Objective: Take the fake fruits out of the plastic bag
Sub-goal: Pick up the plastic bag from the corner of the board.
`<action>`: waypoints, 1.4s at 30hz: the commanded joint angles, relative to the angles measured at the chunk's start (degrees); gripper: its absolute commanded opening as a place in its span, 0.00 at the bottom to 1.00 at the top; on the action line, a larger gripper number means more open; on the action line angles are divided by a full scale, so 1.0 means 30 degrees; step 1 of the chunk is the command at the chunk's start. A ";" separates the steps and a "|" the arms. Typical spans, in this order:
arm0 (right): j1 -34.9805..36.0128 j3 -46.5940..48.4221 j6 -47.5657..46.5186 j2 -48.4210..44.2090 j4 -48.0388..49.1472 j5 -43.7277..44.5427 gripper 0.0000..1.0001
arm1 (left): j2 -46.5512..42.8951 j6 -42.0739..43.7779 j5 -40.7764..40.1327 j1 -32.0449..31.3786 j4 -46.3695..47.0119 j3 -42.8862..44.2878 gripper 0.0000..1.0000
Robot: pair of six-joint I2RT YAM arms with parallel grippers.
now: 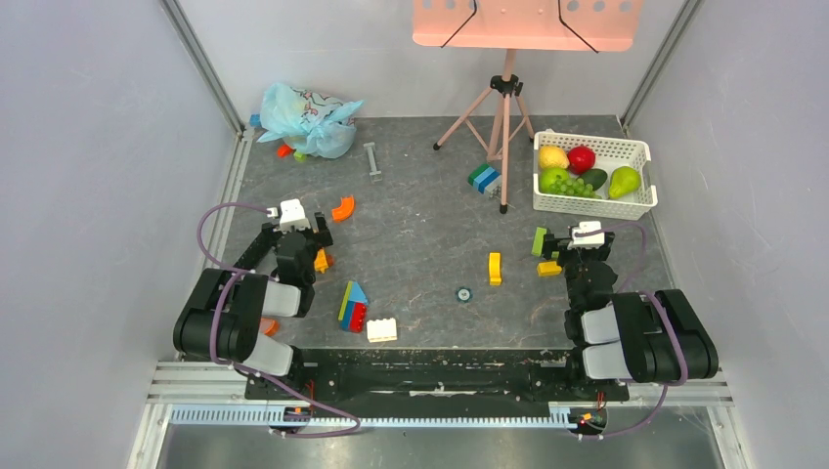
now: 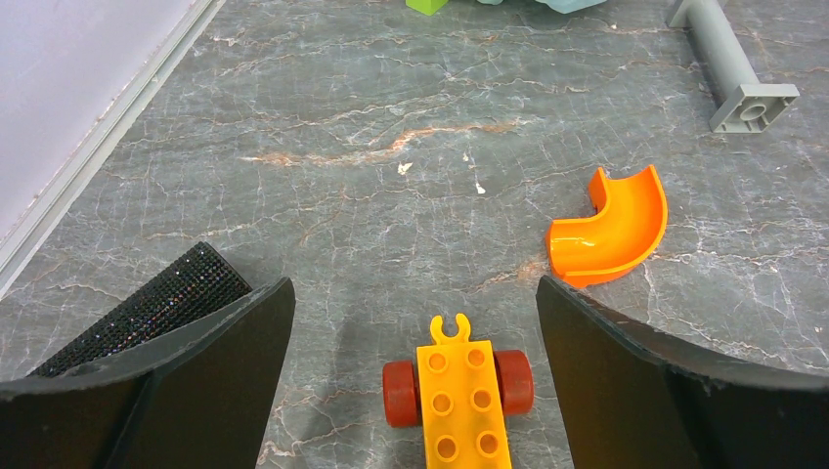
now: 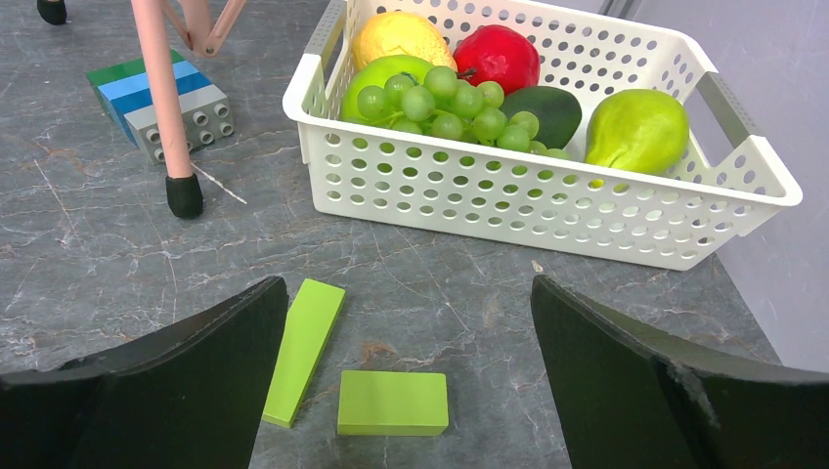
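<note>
From above, the plastic bag [image 1: 308, 117] lies crumpled in the far left corner of the bench [image 1: 420, 234], well apart from both arms; what it holds I cannot make out. The left gripper [image 1: 318, 237] sits low over the near left of the bench among loose building blocks. The right gripper [image 1: 577, 246] is at the near right, just short of a white basket [image 1: 640, 207] of fruit. A pink tripod [image 1: 503, 117] stands at the far middle.

At the left wrist, the fingers [image 2: 225, 362] are spread wide and released. A yellow wheeled block [image 2: 464, 401] lies on the bench between them, touching neither. An orange curved piece [image 2: 611, 230] lies just beyond the right finger, and a grey post [image 2: 728, 68] farther off.

At the right wrist, the fingers [image 3: 196, 381] stand just as wide, grasping nothing. Two flat green pieces [image 3: 391, 403] lie between them. Beyond is the basket, holding green grapes [image 3: 440, 103], a red fruit [image 3: 499, 54], a yellow one [image 3: 401, 34] and a green pear [image 3: 635, 127].
</note>
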 commanded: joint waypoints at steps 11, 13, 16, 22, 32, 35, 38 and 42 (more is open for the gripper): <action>0.0061 -0.1655 -0.0277 0.0073 0.0582 -0.0027 0.98 | -0.4639 -0.0056 -0.1032 -0.0149 -0.4166 0.0588 1.00; 0.0070 -0.1654 -0.0259 0.0082 0.0575 -0.0011 0.98 | -0.6367 -0.2258 -0.2455 -0.0150 -0.8601 0.1840 1.00; 0.0100 -0.1640 -0.0277 0.0073 0.0571 0.0001 0.98 | -0.7765 -0.5482 -0.3667 -0.0150 -1.5109 0.4602 1.00; 0.0095 -0.1656 -0.0277 0.0067 0.0582 -0.0014 0.98 | -0.6653 -0.8743 -0.2850 -0.0128 -2.2031 1.0643 1.00; 0.0103 -0.1638 -0.0277 0.0066 0.0568 -0.0001 0.98 | -0.0937 -1.1069 0.0058 0.0307 -2.3738 1.6567 1.00; 0.0086 -0.1652 -0.0276 0.0072 0.0568 0.0026 0.98 | 0.0702 -1.2060 0.0499 0.0509 -2.3152 1.7550 1.00; 0.0086 -0.1641 -0.0277 0.0056 0.0567 0.0015 0.98 | 0.2267 -1.2336 0.0397 0.0524 -2.2599 1.8569 1.00; 0.0075 -0.1652 -0.0277 0.0075 0.0568 0.0018 0.98 | 0.4186 -1.2263 0.0362 0.0604 -2.1766 2.0172 1.00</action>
